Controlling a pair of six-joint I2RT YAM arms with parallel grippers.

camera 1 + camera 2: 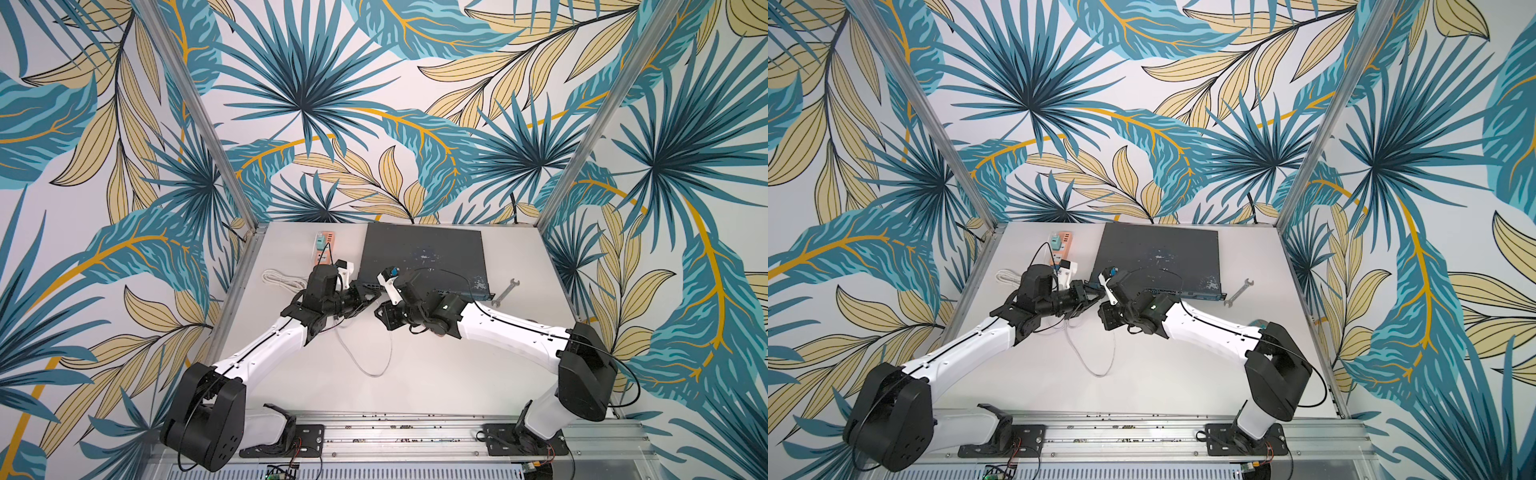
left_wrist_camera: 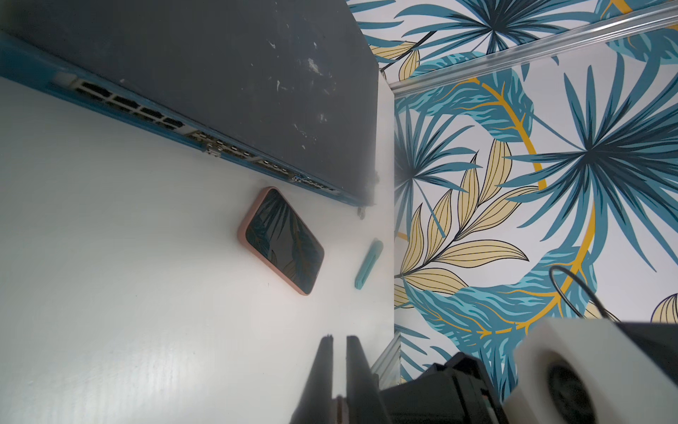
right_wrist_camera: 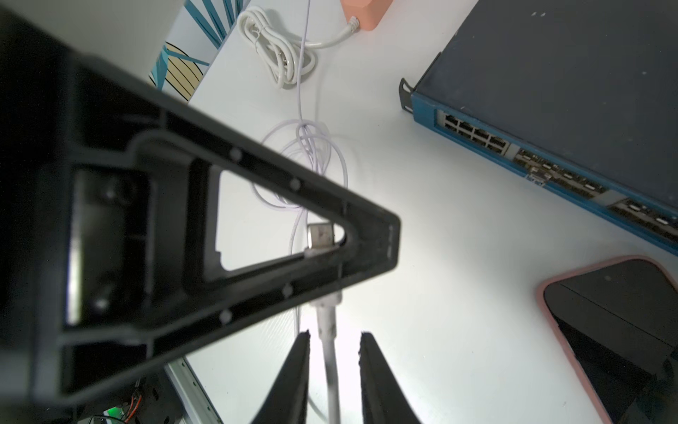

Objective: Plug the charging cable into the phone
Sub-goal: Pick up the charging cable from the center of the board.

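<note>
White tabletop (image 2: 128,257) is carrying a slim black-screened, pink-edged phone (image 2: 280,240), lying flat. My left gripper (image 2: 339,341) is pinching the thin, limp white charging cable (image 3: 327,323) at its stiff connector, seemingly the best hold; my right gripper (image 3: 334,333) is gaping around it, gripping nothing.

You have leaf-print walls (image 1: 374,104) in teal, tan and white rising beyond and to both sides of the left end effector (image 2: 339,337), joined by silver corner posts (image 1: 197,112). Beneath it lies a plain white tabletop (image 1: 436,374), evenly lit, with soft glare.
</note>
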